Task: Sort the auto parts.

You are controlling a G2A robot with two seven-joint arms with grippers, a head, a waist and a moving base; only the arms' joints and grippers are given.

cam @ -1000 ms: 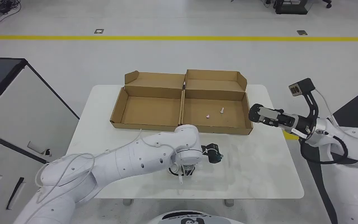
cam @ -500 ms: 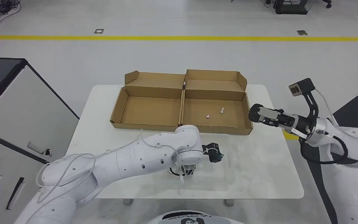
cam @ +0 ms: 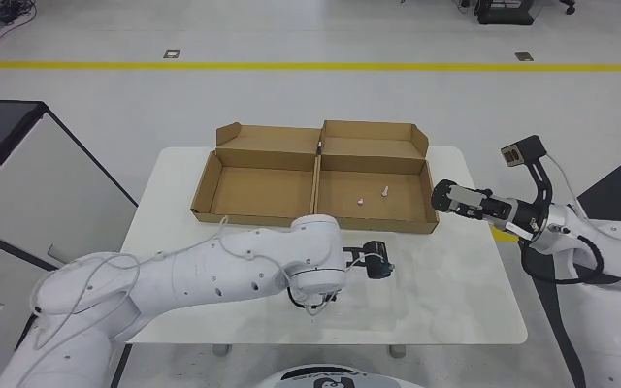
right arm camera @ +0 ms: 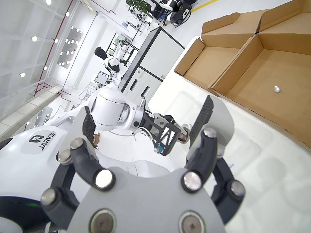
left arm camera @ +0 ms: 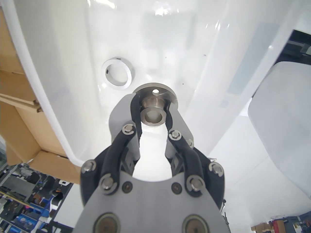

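Top view is showing the left arm (cam: 223,281) swinging up and outward in front of the cardboard box (cam: 315,225). Its white bulk is sitting higher and broader than half a second ago. The left gripper (cam: 379,262) is rising a little in front of the box's near wall, almost straight up from the spot it was occupying.

Left wrist view is explaining why. The fingers (left arm camera: 135,115) are clenching a flanged steel bushing (left arm camera: 155,93) by its hub. A loose shaft collar (left arm camera: 117,73) is lying on the white table (cam: 456,291) just beyond it. Right wrist view is suggesting that the bushing is hanging off the table, in front of the box.

So the pick is looking finished, and by my reading the carry toward the box is beginning. Which half of the box the bushing belongs in I cannot tell.

The right compartment (cam: 408,206) of the box is holding two small pale parts (cam: 361,202), lying apart from each other and unmoved across the frames.

Farther right, the right gripper (cam: 443,197) is hanging just off the box's right end. Its fingers (right arm camera: 201,115) are spread wide and gripping nothing. It is sitting exactly where it was in both earlier frames.
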